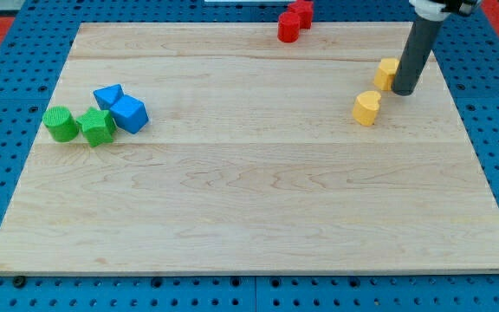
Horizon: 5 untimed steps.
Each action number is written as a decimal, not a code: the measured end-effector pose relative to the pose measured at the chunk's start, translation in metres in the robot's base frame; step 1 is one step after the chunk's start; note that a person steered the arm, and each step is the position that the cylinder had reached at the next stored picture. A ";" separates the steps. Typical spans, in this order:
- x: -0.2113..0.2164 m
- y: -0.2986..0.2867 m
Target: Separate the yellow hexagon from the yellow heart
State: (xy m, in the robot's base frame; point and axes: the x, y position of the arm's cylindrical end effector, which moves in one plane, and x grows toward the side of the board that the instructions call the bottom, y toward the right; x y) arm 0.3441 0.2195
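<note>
Wooden board (on blue pegboard) bears my tip.

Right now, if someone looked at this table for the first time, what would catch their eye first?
Probably the dark rod at the view's upper right, with my tip right beside the yellow hexagon and the yellow heart sitting just below-left of it, slightly apart. Next, the tight cluster of green blocks and blue blocks on the left, and the red blocks at the top edge.

The yellow hexagon lies near the view's right edge, the yellow heart just below-left, apart.
</note>
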 end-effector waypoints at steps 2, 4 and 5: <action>0.011 0.014; 0.003 -0.025; -0.024 -0.006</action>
State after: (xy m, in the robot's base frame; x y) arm 0.3200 0.2138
